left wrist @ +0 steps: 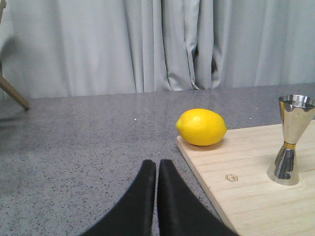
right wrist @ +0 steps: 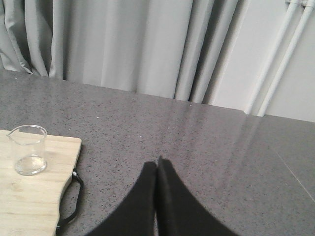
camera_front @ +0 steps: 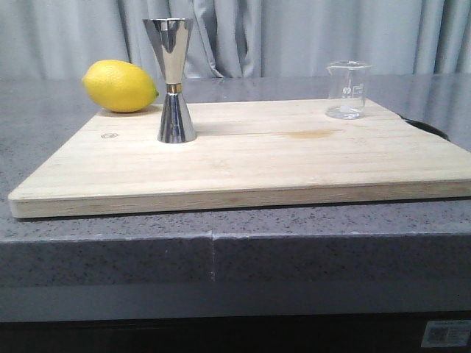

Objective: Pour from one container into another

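Standing upright on the board [camera_front: 243,165]: jigger [camera_front: 173,81] left beside a lemon [camera_front: 119,86], beaker [camera_front: 346,90] far right, well apart. Left gripper [left wrist: 156,169] and right gripper [right wrist: 157,169], both clenched, are seen only in wrist views, over bare counter [right wrist: 197,137].

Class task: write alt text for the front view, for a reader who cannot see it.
A steel jigger stands upright on the left of a wooden cutting board, and a small clear glass beaker stands on its far right. A yellow lemon lies at the board's far left corner; no gripper shows.

Front low, near — wrists flank board [camera_front: 243,158].
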